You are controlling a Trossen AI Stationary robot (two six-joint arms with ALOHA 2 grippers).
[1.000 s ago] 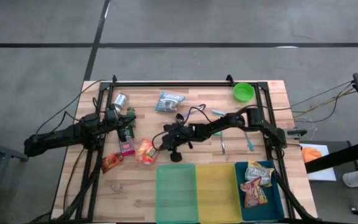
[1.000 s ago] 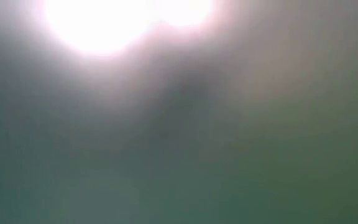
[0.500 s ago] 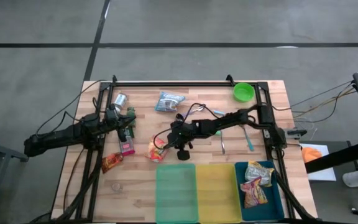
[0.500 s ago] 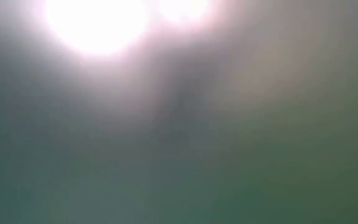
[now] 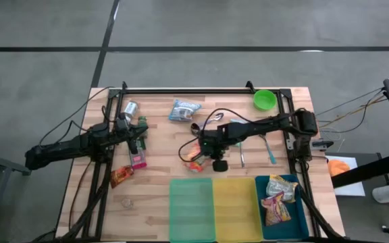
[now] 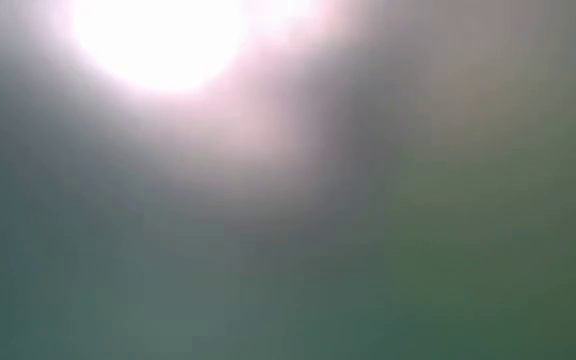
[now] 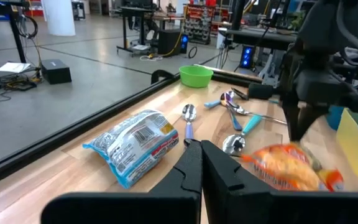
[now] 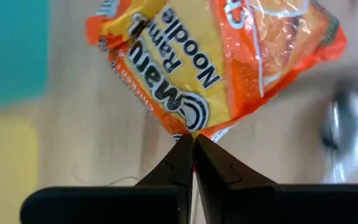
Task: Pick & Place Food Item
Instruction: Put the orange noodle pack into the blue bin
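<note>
An orange ramen noodle packet (image 8: 210, 68) hangs under my right gripper (image 8: 193, 140), which is shut on it over the middle of the table (image 5: 161, 145). In the high view the packet (image 5: 194, 160) is just left of that gripper (image 5: 200, 150). The left wrist view shows it (image 7: 288, 168) hanging beneath the dark right gripper (image 7: 300, 118). My left gripper (image 5: 140, 133) waits shut at the table's left, holding nothing; its fingers (image 7: 201, 152) point across the table. The low view shows only glare. My right gripper pinches the noodle packet by its crimped end edge (image 8: 194, 132) between its two fingers. The fingers come steeply from above, pointing down. The packet hangs below them, tilted, and looks clear of the tabletop.
Green (image 5: 191, 209), yellow (image 5: 235, 209) and blue (image 5: 296, 219) bins line the near edge; the blue one holds packets. A silver-blue packet (image 5: 183, 109), a can (image 5: 130, 108), a green bowl (image 5: 265, 100), spoons (image 5: 270, 152), a pink item (image 5: 138, 159) and a red-brown packet (image 5: 121, 176) lie around.
My right gripper has travelled toward the table's right edge and upward, tipping from a shallow slant to pointing steeply down. It has stayed shut on the noodle packet, which has come off the table and moved right with it.
</note>
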